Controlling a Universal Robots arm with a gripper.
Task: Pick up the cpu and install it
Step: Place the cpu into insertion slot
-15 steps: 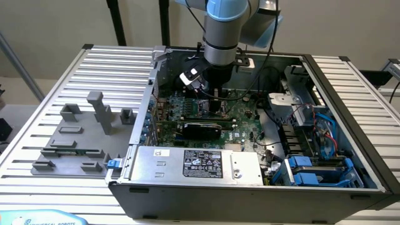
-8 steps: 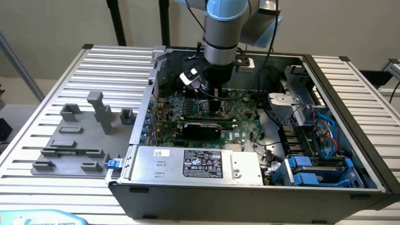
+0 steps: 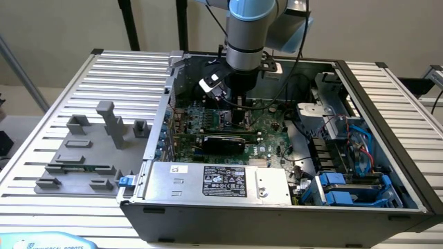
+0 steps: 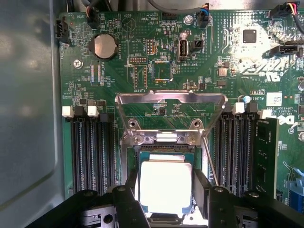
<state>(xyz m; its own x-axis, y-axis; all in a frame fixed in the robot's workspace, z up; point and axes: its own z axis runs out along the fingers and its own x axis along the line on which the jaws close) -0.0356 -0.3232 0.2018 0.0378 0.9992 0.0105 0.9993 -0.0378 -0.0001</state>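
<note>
**Status.** I am holding the cpu [image 4: 165,187], a small flat square chip with a silver-white metal lid and a thin green rim, between the two black fingers [image 4: 202,192]. The fingers are pressing against its two opposite side edges, so I am reading this as a grip rather than an open stance.

**Location.** The cpu is sitting squarely over the metal-framed processor socket [image 4: 166,138] on the green motherboard [image 4: 142,28]. The board is lying inside the dark grey computer case [image 3: 277,218]. The case is resting open on the ribbed aluminium table [image 3: 124,67], toward the table edge on the exterior view's right. The silver load frame [image 4: 171,99] is standing swung up, clear of the socket.

**Progress.** I am judging the pick-up as done and the placement as under way. I cannot tell whether the chip is already seated or hanging just above the contacts. The grip is not yet released and the load frame is not yet lowered.

**Count.**
- One cpu, one socket and one load frame.
- One grey and light-blue robot arm [image 3: 244,36] carrying two fingers.
- One round silver coin cell [image 4: 104,46].
- One grey plastic fixture plate [image 3: 76,155] near the table edge on the exterior view's left.
- One long green memory stick [image 3: 80,167] on that plate.
</note>
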